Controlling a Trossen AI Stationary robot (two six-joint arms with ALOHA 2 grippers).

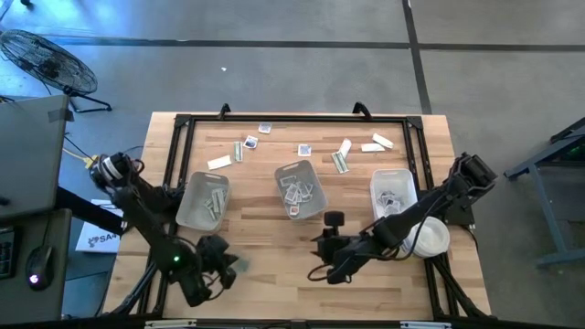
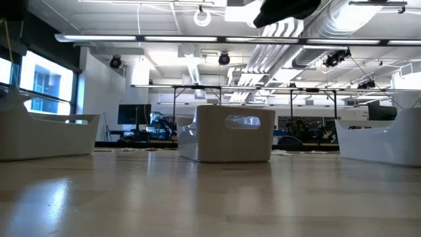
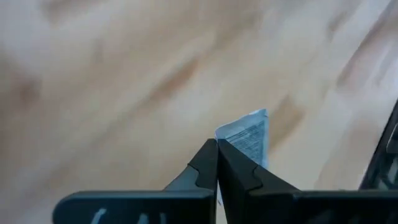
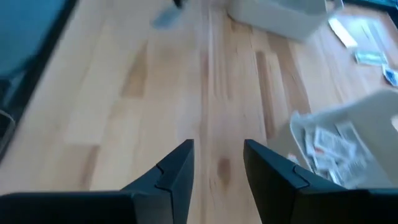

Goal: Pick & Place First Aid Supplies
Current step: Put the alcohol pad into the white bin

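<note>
Left wrist view: left hand point(image 3: 217, 163) pinched on flat, glossy printed sachet point(image 3: 247, 138); right hand point(image 4: 217, 163) agape.

The setting was an open-plan robotics laboratory: exposed ceiling ducts point(image 2: 316, 29), strip lighting point(image 2: 197, 38), monitor-laden workbenches point(image 2: 138, 118) at 12 o'clock, concrete floor point(image 1: 302, 55), and a floor fan point(image 1: 46, 59) at 10 o'clock.

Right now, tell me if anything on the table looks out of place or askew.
Several packets lie scattered at odd angles along the table's far edge, outside the three trays. Otherwise nothing looks spilled or damaged. The left tool is pinched shut on one packet.
</note>
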